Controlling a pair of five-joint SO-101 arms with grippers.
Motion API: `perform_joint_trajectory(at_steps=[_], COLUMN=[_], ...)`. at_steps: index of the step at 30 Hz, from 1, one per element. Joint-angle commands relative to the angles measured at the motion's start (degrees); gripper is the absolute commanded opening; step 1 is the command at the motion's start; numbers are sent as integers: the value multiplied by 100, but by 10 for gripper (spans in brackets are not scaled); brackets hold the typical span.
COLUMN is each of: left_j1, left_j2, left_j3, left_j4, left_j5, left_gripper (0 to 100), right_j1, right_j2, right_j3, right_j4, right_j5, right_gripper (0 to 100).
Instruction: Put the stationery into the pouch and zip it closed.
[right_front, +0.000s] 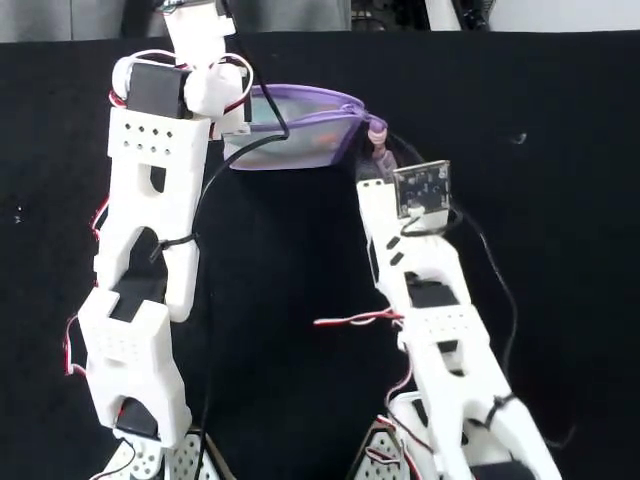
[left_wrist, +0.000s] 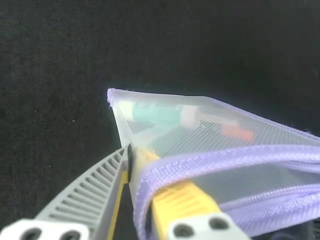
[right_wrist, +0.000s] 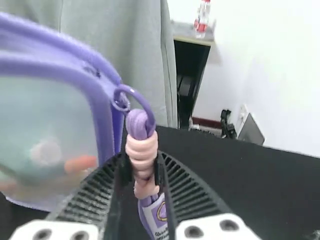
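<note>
Looks like a robotics lab bench in some office-type room, not a home. The table (right_front: 560, 250) is covered in plain black cloth, and the two white printed arms (right_front: 150, 200) have loose red and white wires (right_front: 355, 320) and an exposed circuit board (right_front: 422, 188). Beyond the fingers (right_wrist: 95, 190) of the right gripper (right_wrist: 141, 162) there's a grey curtain (right_wrist: 130, 45), a blank white wall (right_wrist: 270, 65), a dark cabinet (right_wrist: 187, 75) with bottles (right_wrist: 202, 17) on top, and a wall socket (right_wrist: 243, 114).

Faint print, perhaps a logo, marks the zipper tag (right_wrist: 158, 218), too blurred to read.
</note>
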Motion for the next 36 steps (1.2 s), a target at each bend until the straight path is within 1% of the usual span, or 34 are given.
perform_joint_trajectory(at_steps=[1,4,7,10,14,17,20,25,28,32,36], left_j1=[84,92,101,110,233,242,207,198,198,198,198], left_j2=[-62,-62,-62,-62,-9,-9,-9,-9,-9,-9,9], left_j3=[-295,-523,-813,-1385,-2325,-2677,-2756,-2703,-2703,-2703,-2695], left_j4=[-9,35,35,9,-448,-844,-1037,-923,-791,-677,-589], left_j5=[-202,-202,-202,-185,-193,-202,-176,-176,-176,-185,-176], left_gripper=[91,162,170,170,170,167,166,166,166,166,166], right_j1=[-26,-114,-149,-123,-105,-26,149,510,712,1099,1433], right_j2=[-435,-330,-110,180,681,1182,1771,2976,3582,3864,3705], right_j3=[-409,-1130,-1789,-2360,-3160,-3899,-4778,-6369,-7240,-8004,-8435], right_j4=[756,1732,2277,2655,3218,3631,4035,4721,5213,5864,6347], right_j5=[70,70,70,70,70,70,70,88,325,387,448], right_gripper=[11,11,11,11,11,11,11,11,11,11,11])
